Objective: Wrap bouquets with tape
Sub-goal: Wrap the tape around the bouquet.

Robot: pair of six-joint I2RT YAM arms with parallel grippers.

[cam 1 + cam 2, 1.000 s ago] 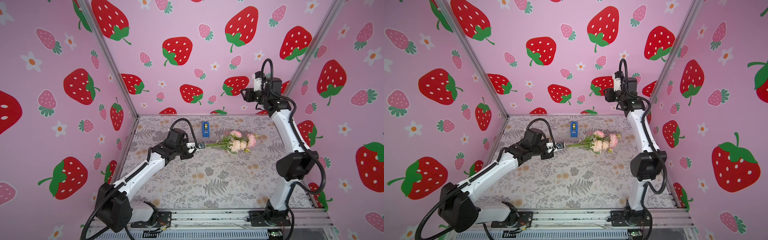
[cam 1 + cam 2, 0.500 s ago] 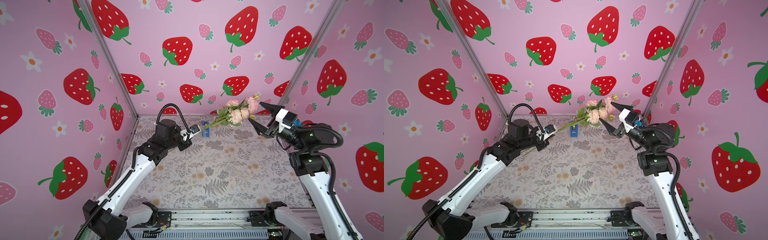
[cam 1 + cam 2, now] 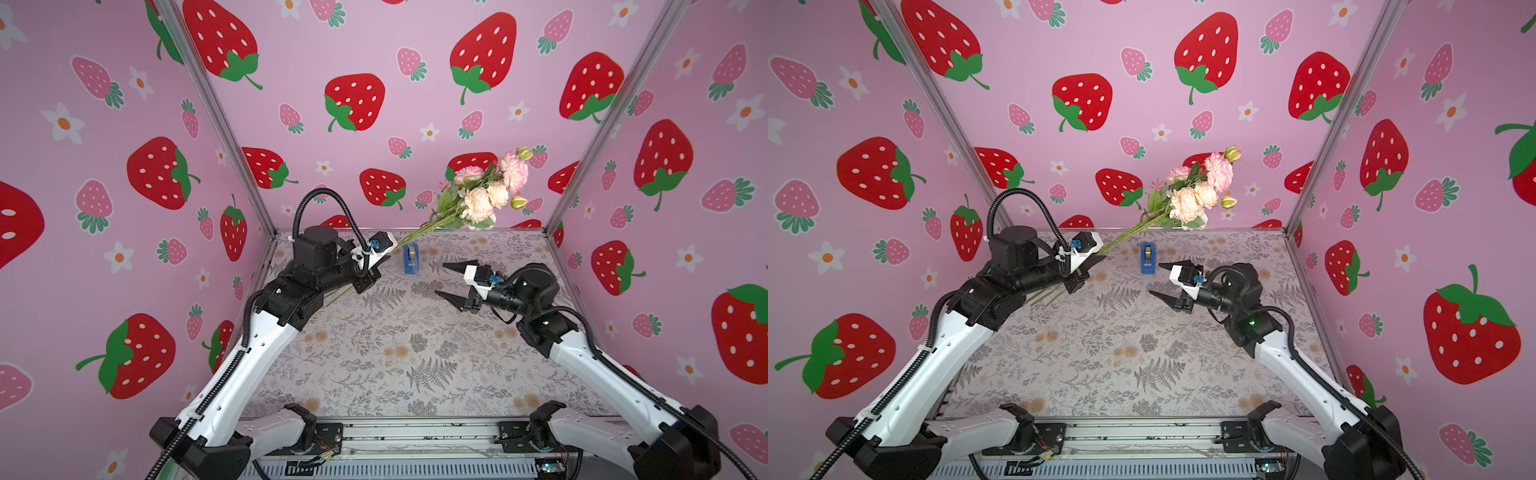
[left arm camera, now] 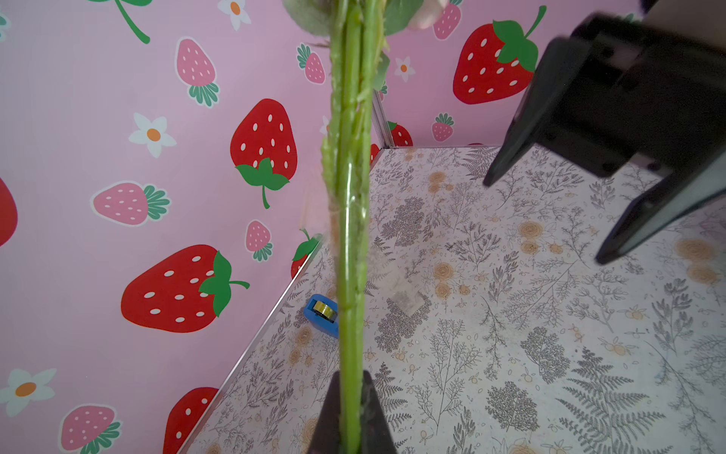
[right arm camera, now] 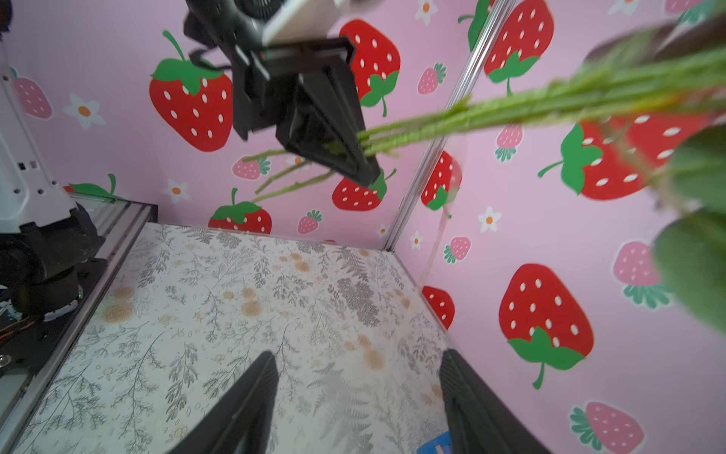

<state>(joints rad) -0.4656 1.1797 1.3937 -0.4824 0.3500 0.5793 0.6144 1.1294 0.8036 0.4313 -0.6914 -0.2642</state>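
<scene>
Pink strawberry-print walls (image 3: 374,62) enclose a grey fern-patterned floor (image 3: 395,353) on three sides

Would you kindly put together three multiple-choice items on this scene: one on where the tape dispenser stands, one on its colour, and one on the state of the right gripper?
1. Where is the tape dispenser?
A. On the table, at its far side
B. Held in a gripper
C. On the front rail

2. What colour is its body?
A. Red
B. Blue
C. White

3. How is the right gripper?
A. Shut on the stems
B. Shut on the dispenser
C. Open and empty

Key: 1 A, it stands on the table with nothing touching it; 2 B, its body shows blue in both top views; 3 C, its jaws stand apart with nothing between them.
</scene>
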